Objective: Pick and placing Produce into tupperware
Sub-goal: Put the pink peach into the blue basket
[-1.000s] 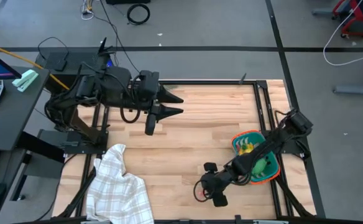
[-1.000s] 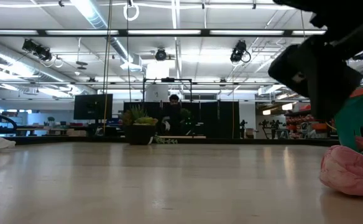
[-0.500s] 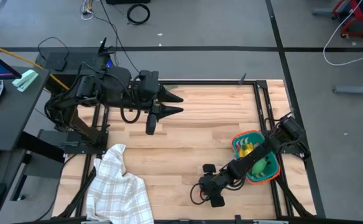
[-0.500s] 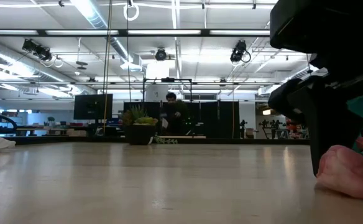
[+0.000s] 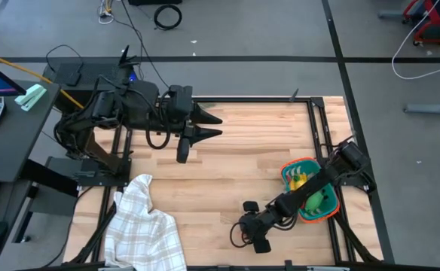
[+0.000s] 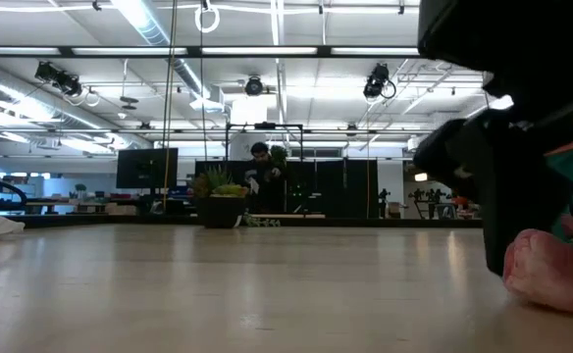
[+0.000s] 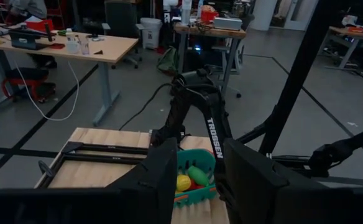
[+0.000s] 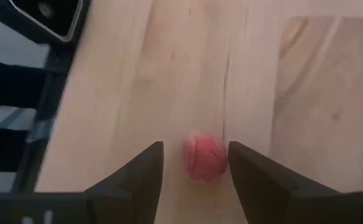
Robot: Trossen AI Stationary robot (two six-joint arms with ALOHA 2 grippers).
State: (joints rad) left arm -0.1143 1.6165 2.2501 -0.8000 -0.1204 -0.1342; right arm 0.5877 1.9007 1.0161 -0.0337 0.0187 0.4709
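**Right gripper spread over a red fruit near the table's front edge**

The right gripper (image 5: 244,235) is reached low across the wooden table (image 5: 242,143), toward the front edge and well to the left of the tub (image 5: 327,211). Its wrist view shows the 2 dark fingers (image 8: 137,177) parted, with a small round red fruit (image 8: 204,156) lying on the boards between them; neither finger touches it, so the claw is released and holds nothing. In the low view the fruit (image 6: 551,270) rests on the table with the dark arm just beside and above it.

The teal tub with its orange rim sits at the right side of the table, already holding a yellow piece (image 5: 297,179) and a green piece (image 5: 320,199).

The left gripper (image 5: 212,126) waits above the back left part of the table, fingers apart and empty. A checked cloth (image 5: 146,226) lies at the front left corner.
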